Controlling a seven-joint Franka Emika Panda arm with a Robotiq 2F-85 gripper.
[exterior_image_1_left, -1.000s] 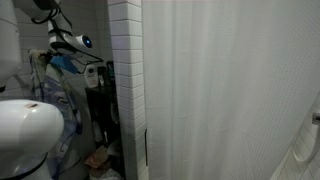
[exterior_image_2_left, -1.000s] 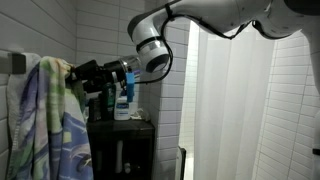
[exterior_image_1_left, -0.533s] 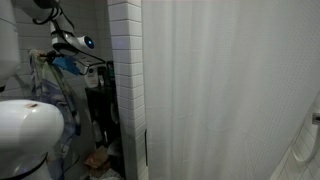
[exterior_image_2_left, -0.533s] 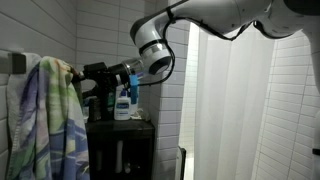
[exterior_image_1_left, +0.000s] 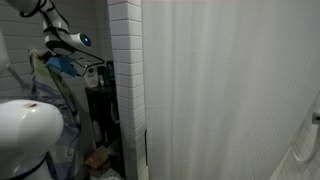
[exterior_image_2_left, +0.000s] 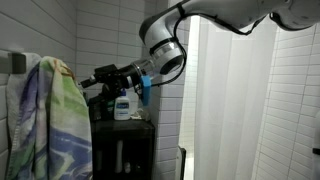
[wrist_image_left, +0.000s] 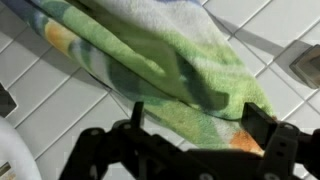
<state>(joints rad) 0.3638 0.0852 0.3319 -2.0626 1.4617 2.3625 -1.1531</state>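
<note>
White-tiled wall (exterior_image_2_left: 100, 30) closes off a bathroom corner, and a pale curtain (exterior_image_2_left: 235, 110) fills the right of both exterior views.

The towel (exterior_image_2_left: 50, 115), striped green, blue and yellow, hangs against the wall from a dark hook (exterior_image_2_left: 18, 63) at its top left corner. Its long axis runs straight up and down. The top is bunched at the hook's height and the lower end points at the floor, running past the bottom edge of the picture. In the wrist view the towel (wrist_image_left: 150, 60) crosses the tiles as a broad band slanting from upper left to lower right, with its folds running along that slant.

The gripper (exterior_image_2_left: 90, 80) reaches in level from the right, at the height of the towel's top right edge. Its fingers (wrist_image_left: 137, 112) stand wide apart and clamp nothing. In the wrist view the lower fold of the towel lies in the gap between them. The exterior view puts the fingertips just beside the cloth, and it cannot be told whether they touch it.

A black shelf (exterior_image_2_left: 125, 150) stands below the gripper, against the wall at the towel's right side. A white bottle (exterior_image_2_left: 122, 108) with a blue label stands on its top, near the front edge. In an exterior view the towel (exterior_image_1_left: 48, 90) shows only dimly beyond the tiled corner, with the arm above it.
</note>
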